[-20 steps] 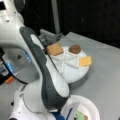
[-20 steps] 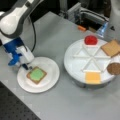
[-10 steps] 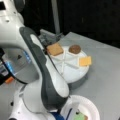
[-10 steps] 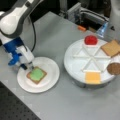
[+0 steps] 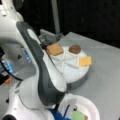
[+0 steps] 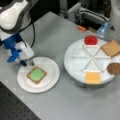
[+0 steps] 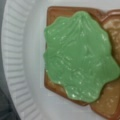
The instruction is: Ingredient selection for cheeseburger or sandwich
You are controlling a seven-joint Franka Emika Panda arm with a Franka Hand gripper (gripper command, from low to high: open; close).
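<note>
On the white paper plate point(image 6: 50, 82) lies the sandwich: a tan toast square point(image 6: 43, 72) with the green leaf point(image 6: 36, 74) on top. My gripper point(image 6: 27, 63) hangs open just above the plate's upper left rim, holding nothing. The wrist view looks straight down on the green leaf point(image 7: 80, 55) covering the toast point(image 7: 60, 13); no fingers show there. The other ingredient pieces sit in the divided round tray point(image 6: 75, 60): a red disc point(image 6: 90, 40), a toast square point(image 6: 111, 48), a dark brown disc point(image 6: 114, 68) and a yellow square point(image 6: 93, 77).
In a front view my arm point(image 5: 37, 75) fills the left and hides part of the paper plate point(image 5: 86, 103); the tray point(image 5: 72, 72) lies behind it. Grey equipment and an orange piece point(image 6: 82, 28) stand at the table's far edge, with a dark perforated surface point(image 6: 15, 110) at the bottom left.
</note>
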